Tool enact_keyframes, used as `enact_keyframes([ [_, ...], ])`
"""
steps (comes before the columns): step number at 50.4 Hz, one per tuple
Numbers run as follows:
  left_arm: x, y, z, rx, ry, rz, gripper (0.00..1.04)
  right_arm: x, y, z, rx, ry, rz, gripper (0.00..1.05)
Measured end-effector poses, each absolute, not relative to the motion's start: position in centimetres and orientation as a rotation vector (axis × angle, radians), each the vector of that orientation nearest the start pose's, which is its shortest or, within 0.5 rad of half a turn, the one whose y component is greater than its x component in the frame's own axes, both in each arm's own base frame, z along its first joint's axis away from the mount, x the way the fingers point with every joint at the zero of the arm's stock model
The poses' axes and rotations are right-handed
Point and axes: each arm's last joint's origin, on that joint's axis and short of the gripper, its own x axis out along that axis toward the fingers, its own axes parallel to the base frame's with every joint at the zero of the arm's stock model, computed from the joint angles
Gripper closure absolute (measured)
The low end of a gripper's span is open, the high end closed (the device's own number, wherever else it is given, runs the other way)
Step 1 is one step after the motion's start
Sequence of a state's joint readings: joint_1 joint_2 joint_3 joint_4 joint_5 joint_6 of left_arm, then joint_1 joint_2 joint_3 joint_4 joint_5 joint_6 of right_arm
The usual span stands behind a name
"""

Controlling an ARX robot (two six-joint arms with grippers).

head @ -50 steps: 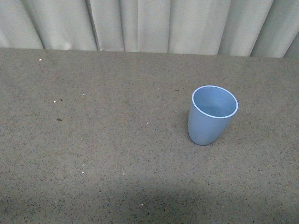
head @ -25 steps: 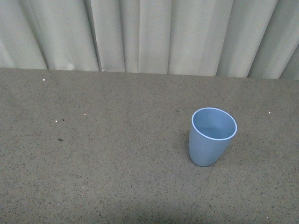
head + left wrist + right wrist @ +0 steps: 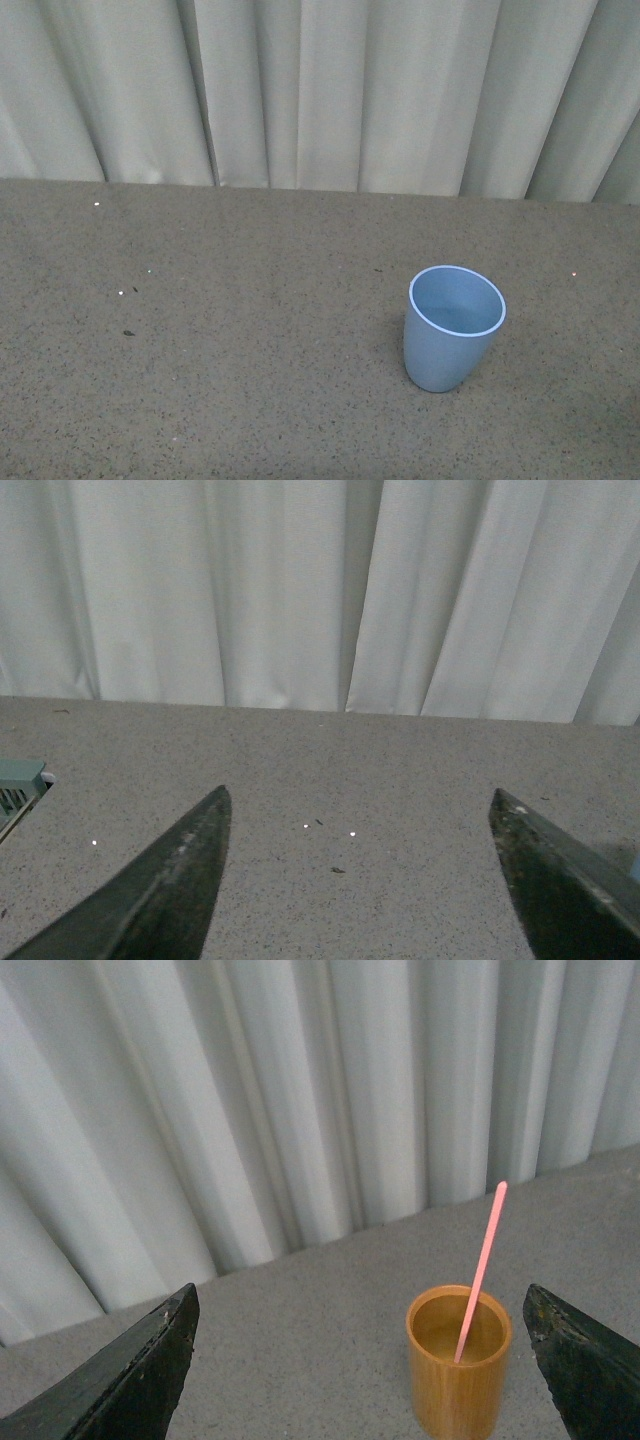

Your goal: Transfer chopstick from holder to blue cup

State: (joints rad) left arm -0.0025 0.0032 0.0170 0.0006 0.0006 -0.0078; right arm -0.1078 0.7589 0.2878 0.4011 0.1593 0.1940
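Note:
The blue cup (image 3: 452, 328) stands upright and empty on the grey speckled table, right of centre in the front view. In the right wrist view a single salmon-pink chopstick (image 3: 482, 1264) leans in an orange-brown wooden holder (image 3: 457, 1372). My right gripper (image 3: 362, 1300) is open and empty, its two dark fingers spread wide, with the holder ahead between them, nearer the one finger (image 3: 585, 1360). My left gripper (image 3: 360, 805) is open and empty over bare table. Neither arm shows in the front view.
Pale pleated curtains (image 3: 320, 90) hang along the table's far edge in every view. A grey-green box-like object (image 3: 18, 785) pokes in at the edge of the left wrist view. Small specks dot the table (image 3: 200, 380).
The front view has tilted upward: the cup and the table's far edge sit lower in the picture and more curtain shows. The cup itself has not shifted on the table.

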Motion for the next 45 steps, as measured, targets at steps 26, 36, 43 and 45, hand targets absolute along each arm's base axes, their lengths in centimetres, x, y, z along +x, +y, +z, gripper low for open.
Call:
enact_keyframes([
  [26, 9.7, 0.0, 16.9, -0.006, -0.014, -0.002, 0.07, 28.3, -8.0, 19.8, 0.369, 0.359, -0.421, 0.09],
  [36, 9.7, 0.0, 16.9, -0.006, -0.014, -0.002, 0.07, 29.6, -9.6, 18.8, 0.413, 0.332, -0.514, 0.09],
  [43, 9.7, 0.0, 16.9, -0.006, -0.014, -0.002, 0.07, 30.2, -10.9, 17.2, 0.453, 0.333, -0.598, 0.09],
  [45, 9.7, 0.0, 16.9, -0.006, -0.014, -0.002, 0.07, 30.4, -11.3, 16.6, 0.470, 0.336, -0.614, 0.09],
])
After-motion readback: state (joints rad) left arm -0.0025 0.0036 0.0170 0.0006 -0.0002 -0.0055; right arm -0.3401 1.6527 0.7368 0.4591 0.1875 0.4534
